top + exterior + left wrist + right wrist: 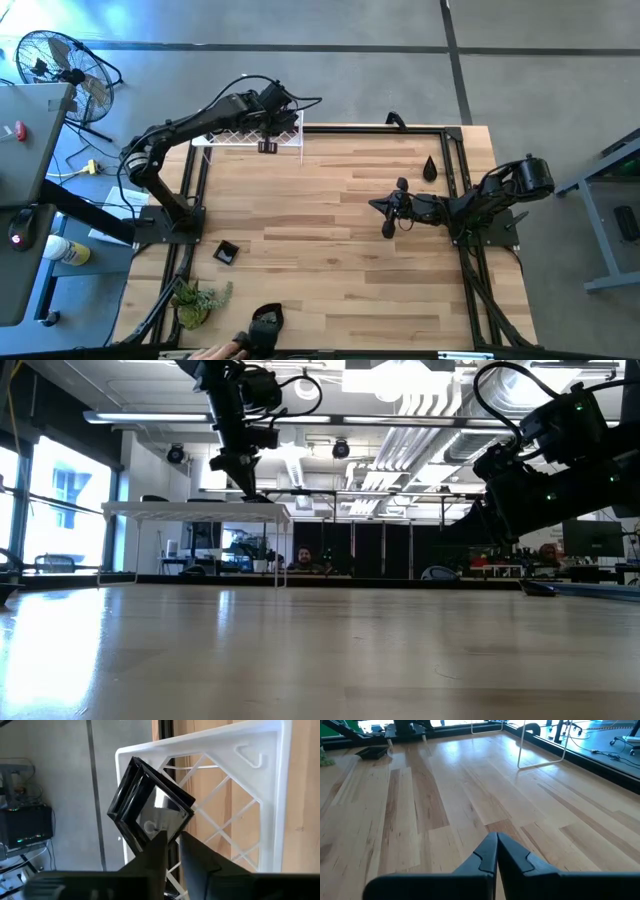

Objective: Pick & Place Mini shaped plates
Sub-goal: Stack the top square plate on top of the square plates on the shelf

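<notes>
The left gripper [268, 146] is at the upper centre-left of the high view, over the white lattice rack [290, 135] that stands at the far edge of the counter [320, 250]. In the left wrist view its fingers [157, 851] stand narrow and pinch the lower corner of a square black plate [150, 807], which is tilted on its corner above the rack's corner; whether the plate touches the rack I cannot tell. The right gripper [388, 228] is at the right middle of the high view, low over the bare wood, with its fingers [487, 852] pressed together and holding nothing. Another small square black plate [226, 252] lies at the lower left of the counter, near a green plant [200, 300]. A dark teardrop plate [430, 168] lies at the upper right of the counter, beside the right arm.
</notes>
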Robot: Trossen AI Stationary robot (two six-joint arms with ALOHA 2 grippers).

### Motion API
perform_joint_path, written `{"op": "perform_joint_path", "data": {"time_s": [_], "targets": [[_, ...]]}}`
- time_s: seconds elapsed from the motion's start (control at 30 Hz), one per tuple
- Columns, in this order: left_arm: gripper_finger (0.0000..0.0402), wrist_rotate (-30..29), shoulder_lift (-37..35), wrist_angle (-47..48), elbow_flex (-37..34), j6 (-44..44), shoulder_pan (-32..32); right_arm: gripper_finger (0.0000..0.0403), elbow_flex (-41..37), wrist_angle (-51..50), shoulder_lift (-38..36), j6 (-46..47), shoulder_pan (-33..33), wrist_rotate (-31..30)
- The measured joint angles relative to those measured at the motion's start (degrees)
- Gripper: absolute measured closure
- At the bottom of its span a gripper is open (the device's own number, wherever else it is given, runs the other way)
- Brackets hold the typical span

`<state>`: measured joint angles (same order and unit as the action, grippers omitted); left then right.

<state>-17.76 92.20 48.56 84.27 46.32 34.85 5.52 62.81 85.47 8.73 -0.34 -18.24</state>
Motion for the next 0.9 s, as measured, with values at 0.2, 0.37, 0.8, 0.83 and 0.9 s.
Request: {"op": "perform_joint_path", "data": {"time_s": [0.2,0.37,0.8,0.83,0.9], "targets": [[0.0395,0.02,0.0,-0.14,0.0,1.29,-0.02,0.0401,0.0,0.0,0.0,0.0,0.01,-0.02],[0.04,0.01,-0.02,-0.2,0.0,1.28,-0.03,0.0397,0.0,0.0,0.0,0.0,0.02,-0.02],[0.0401,-3.81,-0.11,0.31,0.05,1.89,-2.03,0.0397,0.0,0.0,0.0,-0.02,0.0,-0.02],[0.0401,-3.9,-0.11,0.47,0.04,1.89,-2.01,0.0397,0.0,0.0,0.0,-0.02,0.0,-0.02],[0.0401,-4.11,-0.11,0.42,0.07,1.89,-2.01,0.0398,0.0,0.0,0.0,-0.01,0.01,-0.02]]}}
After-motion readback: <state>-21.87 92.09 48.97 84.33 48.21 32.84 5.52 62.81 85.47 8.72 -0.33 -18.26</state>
